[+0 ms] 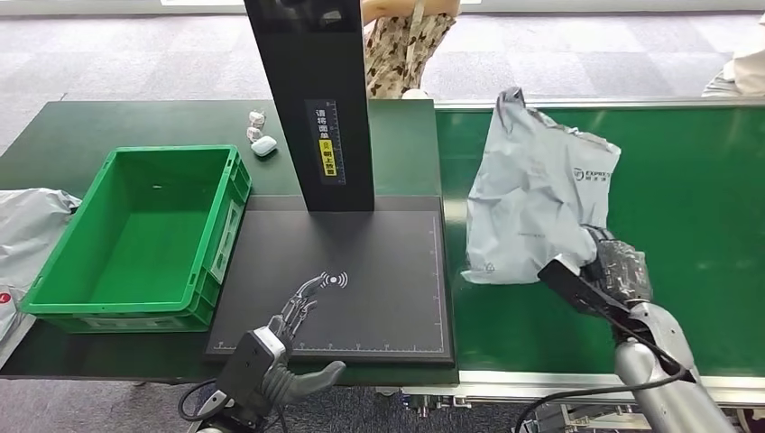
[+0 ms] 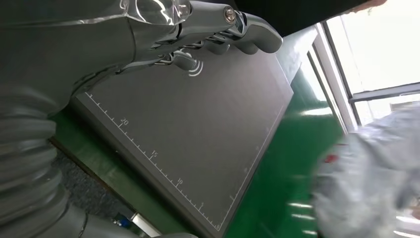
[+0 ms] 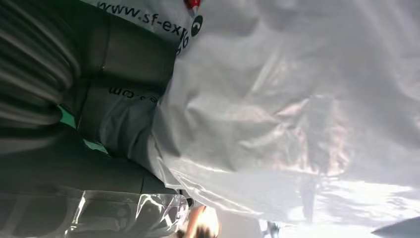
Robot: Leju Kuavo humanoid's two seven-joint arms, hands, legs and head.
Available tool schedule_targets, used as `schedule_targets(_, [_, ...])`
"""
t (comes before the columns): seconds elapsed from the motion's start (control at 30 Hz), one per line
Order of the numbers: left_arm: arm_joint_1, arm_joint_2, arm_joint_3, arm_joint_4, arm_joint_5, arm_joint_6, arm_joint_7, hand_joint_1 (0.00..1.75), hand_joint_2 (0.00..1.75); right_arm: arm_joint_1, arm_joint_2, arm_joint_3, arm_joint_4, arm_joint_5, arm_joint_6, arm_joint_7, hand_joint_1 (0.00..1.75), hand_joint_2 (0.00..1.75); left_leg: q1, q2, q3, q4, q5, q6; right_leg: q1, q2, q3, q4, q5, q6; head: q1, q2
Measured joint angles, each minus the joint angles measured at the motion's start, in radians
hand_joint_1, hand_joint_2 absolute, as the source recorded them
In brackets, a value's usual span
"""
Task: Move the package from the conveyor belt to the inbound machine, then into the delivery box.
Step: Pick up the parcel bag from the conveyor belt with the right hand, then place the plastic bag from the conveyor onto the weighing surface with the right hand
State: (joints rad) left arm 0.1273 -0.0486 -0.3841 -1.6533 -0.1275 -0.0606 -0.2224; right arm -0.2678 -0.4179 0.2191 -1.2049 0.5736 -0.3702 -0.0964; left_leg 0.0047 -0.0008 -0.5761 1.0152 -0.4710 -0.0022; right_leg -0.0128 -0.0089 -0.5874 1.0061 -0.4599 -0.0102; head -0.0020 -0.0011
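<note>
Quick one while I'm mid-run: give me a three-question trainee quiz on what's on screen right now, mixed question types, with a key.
1. True or false: the grey package already lies flat on the black inbound machine.
2. Which hand holds the package? A) left hand B) right hand C) neither
3. Fill in: the green delivery box stands on the robot's ____ side of the machine.

Key:
1. False. The package is lifted over the green conveyor belt, beside the machine.
2. B. The left hand hovers open at the machine's near edge.
3. Left.
</note>
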Motion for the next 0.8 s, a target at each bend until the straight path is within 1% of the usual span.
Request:
schedule_targets(0.07, [0.001,-0.004,0.000,0.000,-0.001,0.009,0.000,0.00,1.75,0.004,0.035,-0.055,-0.024,-0.086,-0.070,-0.072,1.75,1.75,0.000,0.000,0.000,0.000,0.000,0.000,0.000,0.000,0.000,0.000,0.000,0.000,0.000,0.000])
schedule_targets(0.13, [0.003,-0.007,0.000,0.000,-0.002,0.014,0.000,0.00,1.75,0.009,0.060,-0.093,-0.046,-0.137,-0.101,-0.113,1.75,1.75,0.000,0.001,0.000,0.000,0.000,0.000,0.000,0.001,0.000,0.000,0.000,0.000,0.000,0.000])
schedule_targets(0.3, [0.009,-0.009,0.000,0.000,-0.006,0.016,0.000,0.00,1.75,0.024,0.096,-0.143,-0.077,-0.159,-0.108,-0.131,1.75,1.75,0.000,0.001,-0.001,0.000,0.000,0.000,0.000,0.001,0.000,0.000,0.000,0.000,0.000,0.000])
schedule_targets(0.53, [0.010,-0.009,0.000,0.000,-0.007,0.016,0.000,0.00,1.75,0.034,0.117,-0.166,-0.092,-0.168,-0.111,-0.138,1.75,1.75,0.000,0.001,-0.001,0.000,0.000,0.000,0.000,0.001,-0.001,0.000,0.000,0.000,0.000,0.000])
schedule_targets(0.6, [0.010,-0.009,0.000,0.000,-0.007,0.017,0.000,0.00,1.75,0.037,0.123,-0.171,-0.096,-0.200,-0.125,-0.165,1.75,1.75,0.000,0.001,-0.001,0.000,0.000,0.000,0.000,0.001,-0.001,0.000,0.000,0.000,0.000,0.000])
schedule_targets(0.73, [0.013,-0.009,0.000,0.000,-0.010,0.025,-0.003,0.00,1.75,0.049,0.138,-0.186,-0.120,-0.304,-0.165,-0.249,1.75,1.75,0.000,0.001,-0.001,0.000,0.000,0.000,0.000,0.001,-0.001,0.000,0.000,0.000,0.000,0.000])
schedule_targets(0.8, [0.017,-0.009,-0.001,0.000,-0.011,0.033,-0.009,0.00,1.75,0.058,0.145,-0.187,-0.140,-0.366,-0.166,-0.285,1.75,1.75,0.000,0.001,-0.001,0.000,0.000,0.000,0.000,0.001,-0.001,0.000,0.000,0.000,0.000,0.000])
